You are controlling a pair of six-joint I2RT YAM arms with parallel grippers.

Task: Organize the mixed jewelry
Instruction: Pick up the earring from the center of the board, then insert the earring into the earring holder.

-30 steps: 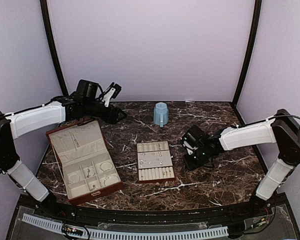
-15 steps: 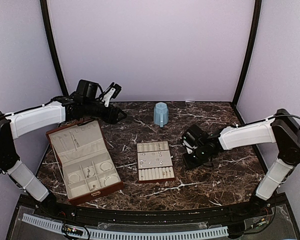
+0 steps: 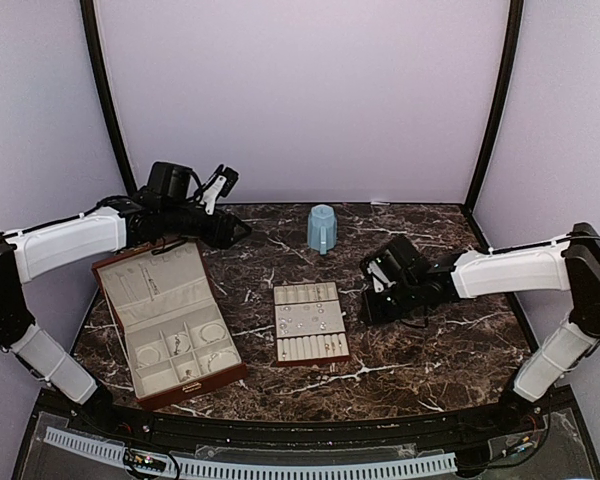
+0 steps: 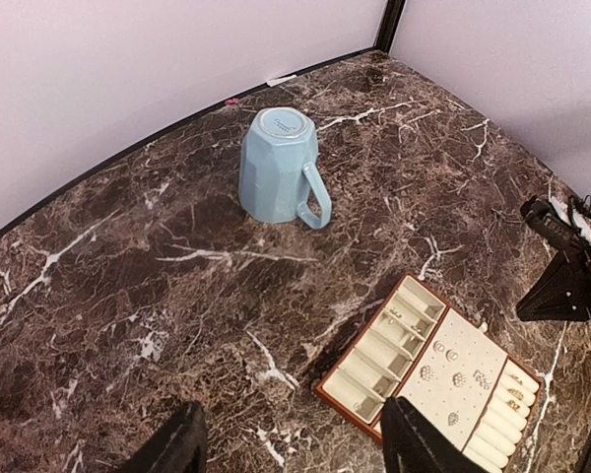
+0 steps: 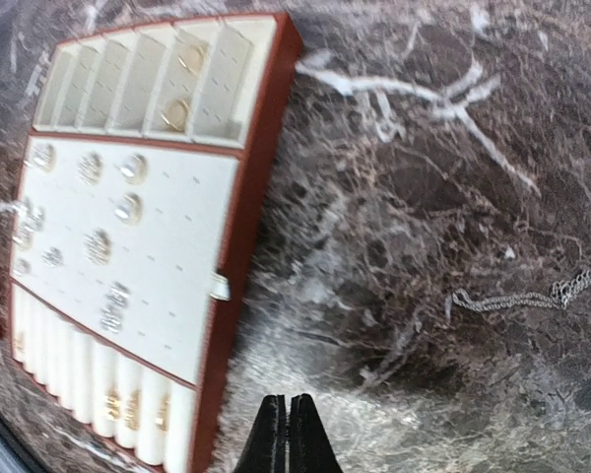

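Observation:
Small silver studs (image 5: 98, 241) sit on the cream slotted tray (image 5: 231, 246), with thin rings (image 5: 177, 113) in its top slots. A thin silver chain (image 5: 532, 296) lies loose on the marble to the right of the tray. My right gripper (image 5: 288, 434) is shut with nothing showing between its jaws; it hangs just right of the tray (image 3: 310, 322), low over the table (image 3: 370, 305). My left gripper (image 4: 295, 453) is open and empty, high over the table's back left (image 3: 235, 230). More silver pieces, one of them a bracelet hoop (image 3: 212, 332), lie in the reddish-brown box (image 3: 165, 315).
A light blue mug (image 3: 322, 228) stands upside down at the back middle; it also shows in the left wrist view (image 4: 276, 168). The box lid stands open at the left. Dark marble table, lilac walls on three sides.
My right gripper has moved a little toward the back of the table and its arm has straightened. The left arm has barely moved.

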